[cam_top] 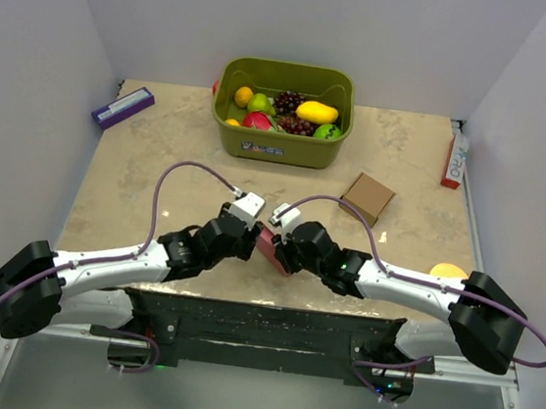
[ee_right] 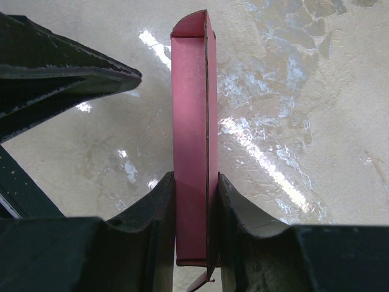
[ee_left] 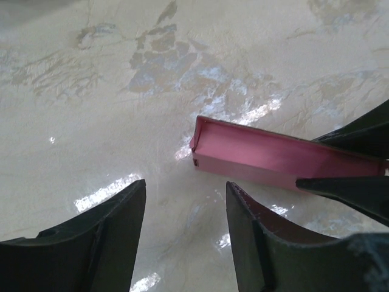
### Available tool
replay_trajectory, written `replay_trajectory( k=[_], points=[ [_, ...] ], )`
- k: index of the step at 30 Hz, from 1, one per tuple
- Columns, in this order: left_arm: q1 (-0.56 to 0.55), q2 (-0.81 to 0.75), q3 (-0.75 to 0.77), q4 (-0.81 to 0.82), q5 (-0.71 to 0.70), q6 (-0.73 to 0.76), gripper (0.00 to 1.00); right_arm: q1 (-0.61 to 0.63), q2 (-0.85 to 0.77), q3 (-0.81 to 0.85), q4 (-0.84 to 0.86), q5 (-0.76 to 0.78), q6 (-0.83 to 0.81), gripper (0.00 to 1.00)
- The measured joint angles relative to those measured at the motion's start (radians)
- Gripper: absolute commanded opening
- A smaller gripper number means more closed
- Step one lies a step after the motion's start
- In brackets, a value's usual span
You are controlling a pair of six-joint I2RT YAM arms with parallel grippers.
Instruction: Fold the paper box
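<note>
In the lower centre of the overhead view, your right gripper (ee_right: 196, 182) is clamped on the slim pink paper box (ee_right: 189, 109), held on edge. Your left gripper (ee_left: 185, 188) hangs beside its far end, fingers apart and empty. Squeeze lightly so the card won't crush, and press the curved end flap inward with the left fingers; the sticker on the green bin (cam_top: 309, 149) seems too small to read.

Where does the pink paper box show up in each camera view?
Top external: pink paper box, low centre, held in the right pincer.
Left wrist: right of centre, running to the right edge.
Right wrist: centre, vertical in frame, between the pincer's fingers.
Shared landmark: the right pincer shut on it.
</note>
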Motion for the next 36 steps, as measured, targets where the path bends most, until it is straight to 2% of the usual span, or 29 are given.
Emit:
replay_trajectory(
  k=[9, 21, 28, 36],
  points=[
    [0.113, 0.040, 0.031, 0.108, 0.123, 0.057, 0.51, 0.000, 0.000, 0.000, 0.000, 0.000, 0.000, 0.06],
    [0.137, 0.119, 0.051, 0.138, 0.240, 0.084, 0.48, 0.000, 0.000, -0.001, 0.002, 0.000, 0.001, 0.06],
    [0.142, 0.146, 0.058, 0.143, 0.247, 0.084, 0.31, 0.000, 0.000, -0.001, 0.003, 0.000, 0.004, 0.06],
    [0.142, 0.165, 0.072, 0.146, 0.250, 0.086, 0.21, 0.000, 0.000, -0.002, 0.004, 0.001, 0.007, 0.06]
  ],
)
